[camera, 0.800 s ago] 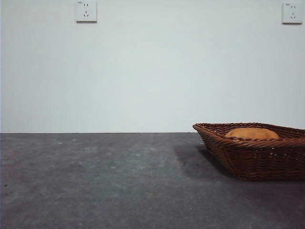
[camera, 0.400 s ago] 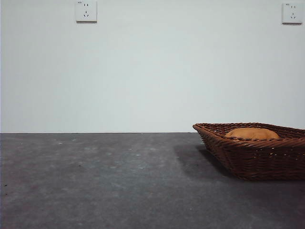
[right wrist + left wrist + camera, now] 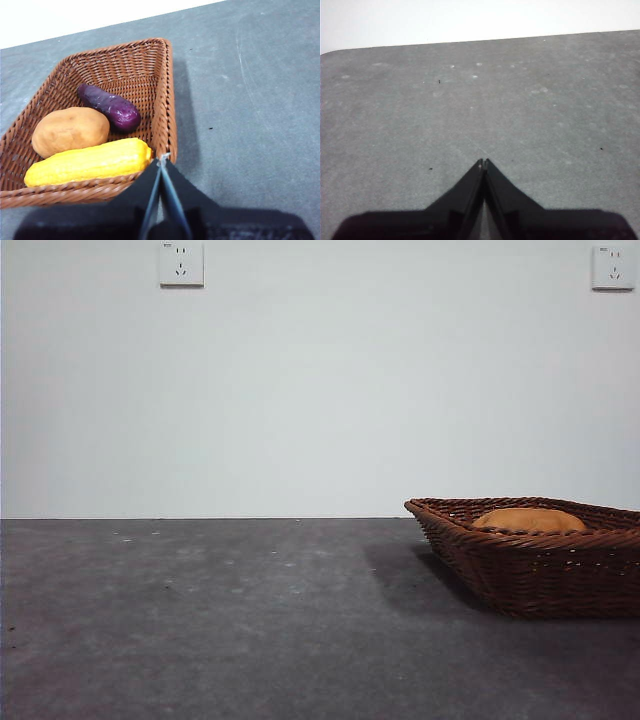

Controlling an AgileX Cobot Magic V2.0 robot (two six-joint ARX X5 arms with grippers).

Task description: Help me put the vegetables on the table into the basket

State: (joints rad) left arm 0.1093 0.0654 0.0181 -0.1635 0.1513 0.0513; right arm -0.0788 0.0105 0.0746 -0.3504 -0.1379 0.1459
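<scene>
The brown wicker basket (image 3: 162,85) holds all three vegetables in the right wrist view: a yellow corn cob (image 3: 90,161), a brown potato (image 3: 70,131) and a dark purple eggplant (image 3: 111,106). My right gripper (image 3: 163,160) is shut and empty, just outside the basket's near rim. In the front view the basket (image 3: 540,575) stands at the right on the table (image 3: 250,620), with only the potato's top (image 3: 528,520) showing above the rim. My left gripper (image 3: 483,162) is shut over bare table (image 3: 470,100), far from the basket.
Two wall sockets (image 3: 181,263) (image 3: 612,267) sit high on the white wall behind the table. The table's far edge (image 3: 470,42) shows in the left wrist view. No arm appears in the front view.
</scene>
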